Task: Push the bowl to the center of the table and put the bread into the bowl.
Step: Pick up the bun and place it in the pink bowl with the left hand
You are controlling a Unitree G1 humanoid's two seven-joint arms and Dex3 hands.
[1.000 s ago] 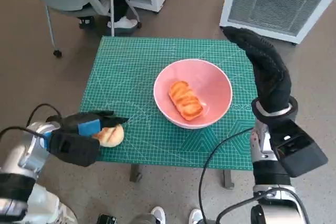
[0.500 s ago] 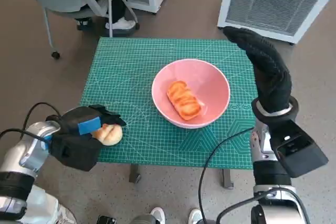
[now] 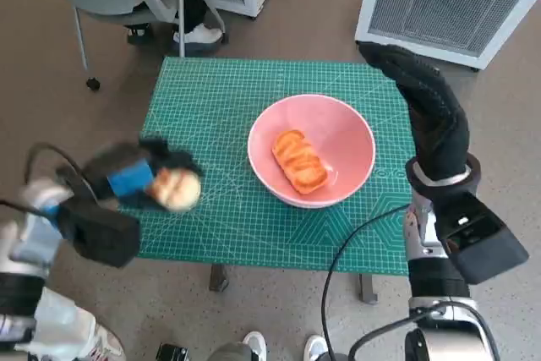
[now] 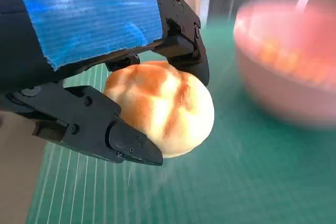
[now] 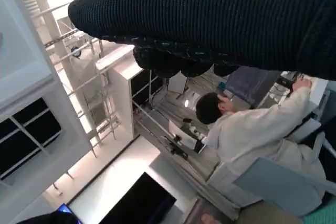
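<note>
The bread, a round golden roll, sits in your left hand, pinched between the black fingers on its near side and the ones over its top, as the left wrist view shows plainly. It looks clear of the green mat, though the blur in the head view makes the height hard to judge. The bowl lies off to the hand's right, near but apart, sitting about mid-table, so the pushing part looks done to me.

One thing to plan for: an orange pastry already lies in the bowl, toward the middle. Carry the roll across with enough height that the fingers pass over the pink rim rather than nudging it; a knock there would slide the bowl off its spot. Aim for the bare floor of the bowl on the side away from the hand, beside the pastry, not on top of it.

Your grip covers only part of the roll, and soft bread squashes, so don't squeeze harder; move smoothly instead. Lower before you let go, since a round roll dropped from height may bounce or roll out.

Your right hand is raised past the bowl's far side, holding nothing, its gloved fingers stretched out. Keep it there, out of the path.
</note>
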